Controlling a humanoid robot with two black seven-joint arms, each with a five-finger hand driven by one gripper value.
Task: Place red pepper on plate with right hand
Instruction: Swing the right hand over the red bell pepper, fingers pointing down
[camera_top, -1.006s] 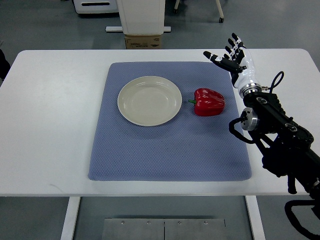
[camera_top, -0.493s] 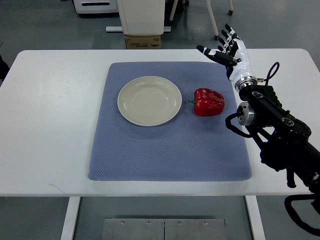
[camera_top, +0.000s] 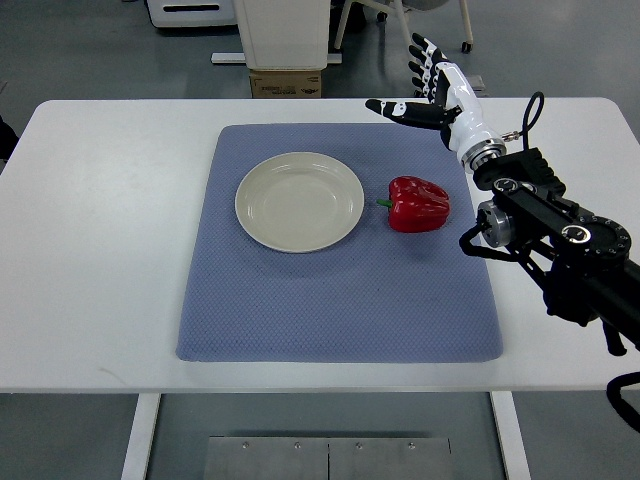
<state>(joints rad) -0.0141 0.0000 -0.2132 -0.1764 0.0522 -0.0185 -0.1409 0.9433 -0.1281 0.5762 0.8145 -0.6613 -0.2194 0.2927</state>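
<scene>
1. No brand, label or writing can be read anywhere in the top view; the cardboard box (camera_top: 287, 82) beyond the far edge of the table carries marks too small to make out.

2. The right hand (camera_top: 432, 92) hovers with fingers spread and the thumb stretched toward the picture's left, released and grasping nothing.

3. The hand is white with black fingertips (camera_top: 417, 41), and touches neither the pepper nor the mat; it hangs above the mat's far right corner, beyond the pepper.

4. Its black arm (camera_top: 555, 240) comes in from the picture's right edge and crosses the table to the right of the mat.

5. The red pepper (camera_top: 417, 203) lies on its side on the blue-grey mat (camera_top: 340, 290), its green stem (camera_top: 383, 202) pointing toward the plate.

6. The pepper rests just to the right of the plate (camera_top: 299, 201), apart from its rim, and has not yet been set on it.

7. The round, cream-coloured plate sits on the far half of the mat, left of the pepper, with nothing on it.

8. The mat covers the middle of the white table (camera_top: 100, 220).

9. Beyond the table, past the mat's far edge, a white cabinet base (camera_top: 280, 30) stands above the cardboard box on a grey floor, with chair legs to its right.

10. The left arm does not appear.
</scene>
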